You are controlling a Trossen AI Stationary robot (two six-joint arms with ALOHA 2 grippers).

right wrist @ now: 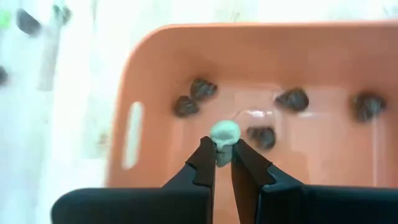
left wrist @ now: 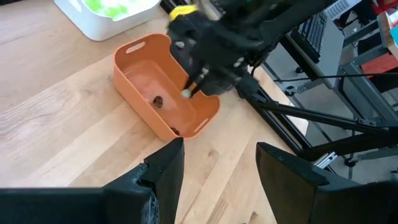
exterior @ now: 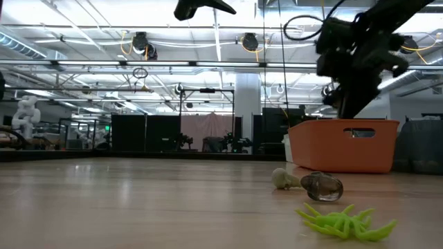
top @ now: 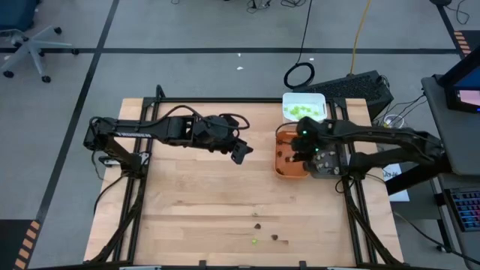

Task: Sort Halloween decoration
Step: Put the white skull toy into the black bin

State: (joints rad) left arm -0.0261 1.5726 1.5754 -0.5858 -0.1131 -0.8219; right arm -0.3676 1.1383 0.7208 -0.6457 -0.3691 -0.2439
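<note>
The right hand (right wrist: 222,163) hangs over the orange tray (top: 289,168), fingertips pinched on a small pale beige-grey piece (right wrist: 224,133) held well above the tray's floor. Below it, several dark brown pieces (right wrist: 292,99) lie scattered on the tray bottom: two close together at about ten o'clock from the held piece, one touching-near at four o'clock, two more out toward two and three o'clock. In the high view this tray sits at about three o'clock on the wooden bench (top: 195,210), with a white tray (top: 288,100) just beyond it at its twelve o'clock, holding lime-green pieces (top: 304,111).

The left hand (top: 240,152) hovers in the air near the bench's middle, at nine o'clock from the orange tray and well apart from it, fingers (left wrist: 165,174) spread with nothing between them.

Unsorted decorations lie near the bench's six o'clock edge: a lime-green spider-like piece (exterior: 344,220) nearest the low camera, and just behind it a dark brown piece (exterior: 324,187) touching or almost touching a pale beige-grey one (exterior: 282,179). The high view shows a further dark piece (top: 256,213) a little toward three o'clock from that group.
</note>
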